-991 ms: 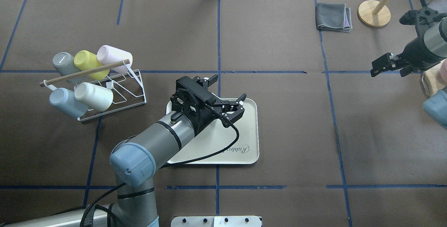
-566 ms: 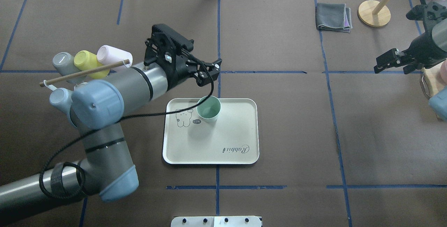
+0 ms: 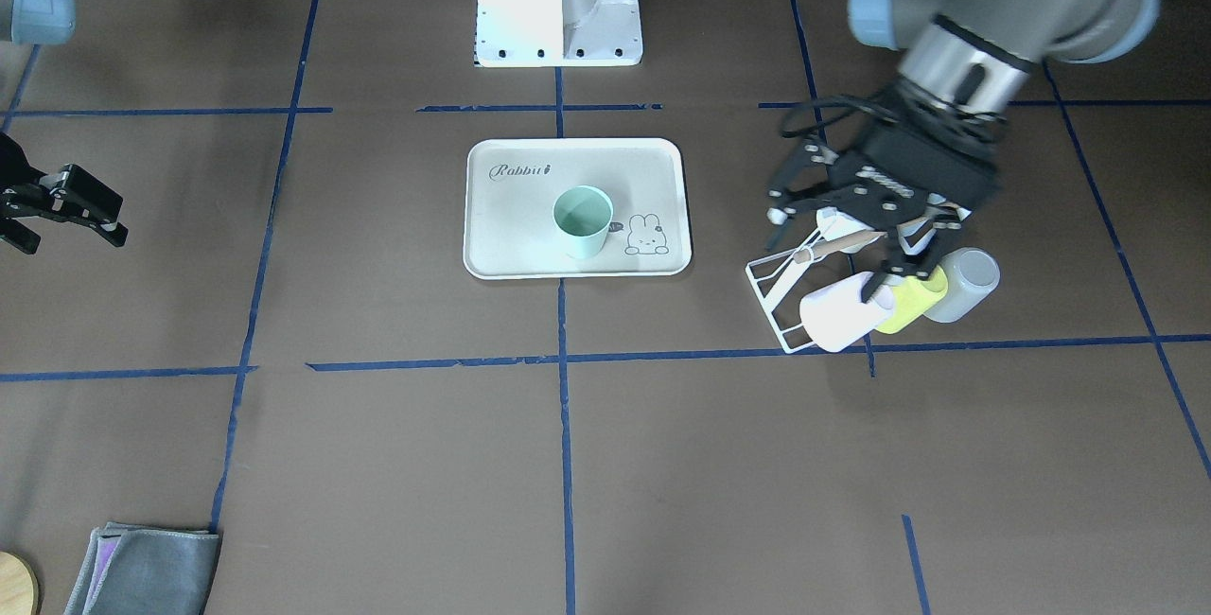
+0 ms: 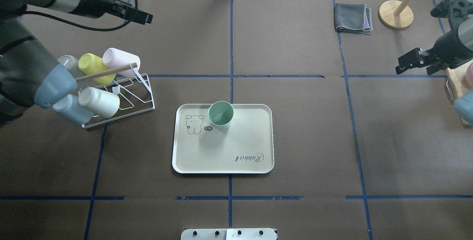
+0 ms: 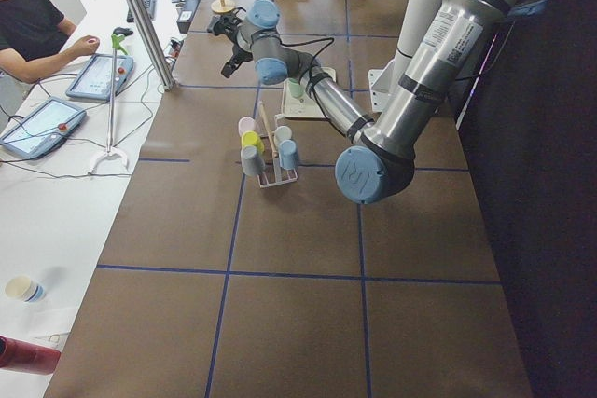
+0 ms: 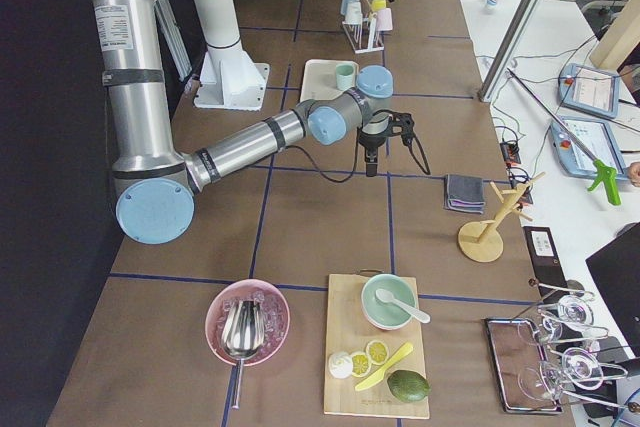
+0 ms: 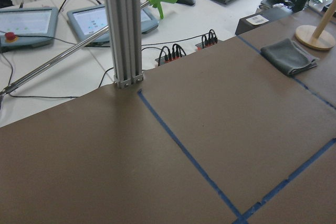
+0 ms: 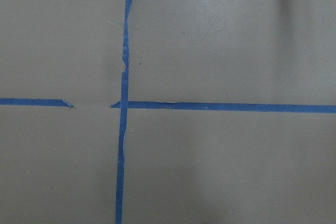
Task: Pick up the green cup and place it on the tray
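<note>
The left gripper (image 4: 145, 17) hangs in the air at the far left of the table. In the front-facing view its fingers are spread and carry nothing, and it overlaps the white wire rack (image 4: 127, 98) from that angle. It is well apart from the tray. The left wrist camera sees brown table cover, blue tape lines, the grey cloth, the wooden stand, and a metal post and a cluttered desk past the table's far edge.

The right gripper (image 4: 414, 70) hovers at the right side of the table, also spread and empty. Its wrist camera looks straight down on crossing tape lines.

The green cup (image 4: 220, 114) stands upright, mouth up, inside the tray (image 4: 240, 162), in the half nearer the far rim and just beside the small bunny drawing. The tray lies flat near the table's middle, its "Rabbit" script at the opposite corner from the bunny. Neither gripper touches the cup.

Left of the tray, the rack holds five cups on their sides: grey, yellow and pink at the back, pale blue and white in front, with a wooden dowel (image 4: 107, 71) across them. A folded grey cloth (image 4: 351, 17) and a round wooden stand base (image 4: 396, 14) sit at the far right.
</note>
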Controlling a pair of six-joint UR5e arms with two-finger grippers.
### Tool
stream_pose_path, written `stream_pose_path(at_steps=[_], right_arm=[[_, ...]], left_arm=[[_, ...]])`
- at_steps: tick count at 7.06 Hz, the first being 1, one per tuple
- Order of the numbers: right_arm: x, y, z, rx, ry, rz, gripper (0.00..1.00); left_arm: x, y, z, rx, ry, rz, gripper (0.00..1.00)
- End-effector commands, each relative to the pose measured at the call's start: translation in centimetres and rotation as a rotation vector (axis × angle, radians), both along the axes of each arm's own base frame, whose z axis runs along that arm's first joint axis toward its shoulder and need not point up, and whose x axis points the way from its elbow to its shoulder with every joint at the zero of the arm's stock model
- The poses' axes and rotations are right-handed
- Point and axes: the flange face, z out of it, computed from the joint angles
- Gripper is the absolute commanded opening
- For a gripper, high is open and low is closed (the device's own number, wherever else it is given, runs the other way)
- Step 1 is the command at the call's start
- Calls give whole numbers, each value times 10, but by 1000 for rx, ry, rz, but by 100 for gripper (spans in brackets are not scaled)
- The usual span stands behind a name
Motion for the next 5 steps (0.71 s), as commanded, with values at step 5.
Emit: stream_pose_path(at_steps=[5], right_arm=[[16, -7, 1, 8, 5, 25, 100]], left_arm=[[-248, -33, 296, -407, -301, 144, 99]])
